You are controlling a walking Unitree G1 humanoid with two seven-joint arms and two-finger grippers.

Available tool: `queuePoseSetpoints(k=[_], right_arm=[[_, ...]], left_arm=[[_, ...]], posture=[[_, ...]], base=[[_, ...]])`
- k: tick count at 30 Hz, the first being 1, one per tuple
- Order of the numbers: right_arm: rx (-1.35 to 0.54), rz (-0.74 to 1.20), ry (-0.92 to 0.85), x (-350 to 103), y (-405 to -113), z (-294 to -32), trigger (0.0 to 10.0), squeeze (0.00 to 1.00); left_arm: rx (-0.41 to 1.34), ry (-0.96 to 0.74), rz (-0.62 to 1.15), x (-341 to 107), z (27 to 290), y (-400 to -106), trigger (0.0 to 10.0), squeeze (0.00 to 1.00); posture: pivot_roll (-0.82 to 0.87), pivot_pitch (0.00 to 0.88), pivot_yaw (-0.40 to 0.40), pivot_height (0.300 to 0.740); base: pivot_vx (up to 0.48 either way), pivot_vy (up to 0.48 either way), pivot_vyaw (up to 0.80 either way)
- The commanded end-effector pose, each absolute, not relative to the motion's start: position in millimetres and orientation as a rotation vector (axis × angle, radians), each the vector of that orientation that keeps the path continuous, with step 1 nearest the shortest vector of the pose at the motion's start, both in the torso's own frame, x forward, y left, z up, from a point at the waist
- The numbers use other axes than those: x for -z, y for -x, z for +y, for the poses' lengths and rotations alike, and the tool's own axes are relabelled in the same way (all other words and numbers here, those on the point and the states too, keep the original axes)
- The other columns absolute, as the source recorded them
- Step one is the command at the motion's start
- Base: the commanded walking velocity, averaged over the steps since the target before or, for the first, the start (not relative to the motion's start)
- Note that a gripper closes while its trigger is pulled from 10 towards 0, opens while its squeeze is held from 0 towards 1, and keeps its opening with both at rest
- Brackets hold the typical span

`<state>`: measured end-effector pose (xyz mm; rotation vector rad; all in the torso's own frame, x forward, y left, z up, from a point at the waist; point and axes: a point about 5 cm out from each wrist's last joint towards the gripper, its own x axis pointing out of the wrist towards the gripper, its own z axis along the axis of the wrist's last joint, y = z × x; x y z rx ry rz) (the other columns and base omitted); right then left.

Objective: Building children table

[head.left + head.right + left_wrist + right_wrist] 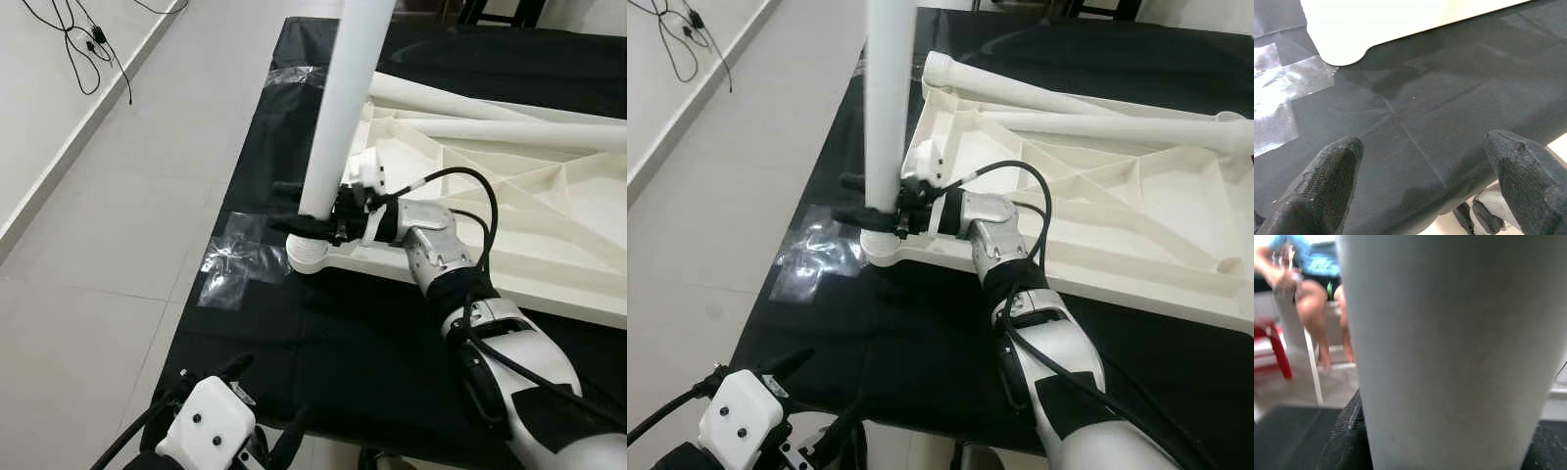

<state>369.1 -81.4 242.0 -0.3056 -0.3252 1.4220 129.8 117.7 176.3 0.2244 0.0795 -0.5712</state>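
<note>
Right gripper is clamped around the white table leg just above the tabletop's corner socket. The leg looks like light, rigid, smooth plastic, so a low grip limits wobble. Left gripper hangs spread and empty near the tabletop.

The table leg and tabletop look smooth matt plastic, the black sheet matt cloth.

Indoor room, domestic or test-space type; which one cannot be told. Pale tiled floor with white skirting along a wall; loose black cables trailing on the tiles. Black cloth spread as a work surface, strips of clear tape stuck to it. Seated person in a blue top on a white chair; red furniture leg nearby.
</note>
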Motion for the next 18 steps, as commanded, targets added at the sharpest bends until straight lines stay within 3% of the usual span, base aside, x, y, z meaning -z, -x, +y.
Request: queuePoseSetpoints(k=[1,18], right_arm=[[-1.463,-0.077,0.374,-190.8,-362.3,-91.5,10.0,0.00],[-1.649,0.064,0.496,-194.5,-358.6,-98.0,10.0,0.00]], left_arm=[[0.587,-0.228,0.094,-175.2,116.6,-126.7,10.0,0.00],[0.590,-0.218,0.090,-175.2,115.3,-125.5,10.0,0.00]], posture=[[0.20,0.404,-0.006,0.740],[0.20,0.407,-0.009,0.740]], base=[[0.000,0.000,0.00],[0.000,0.000,0.00]])
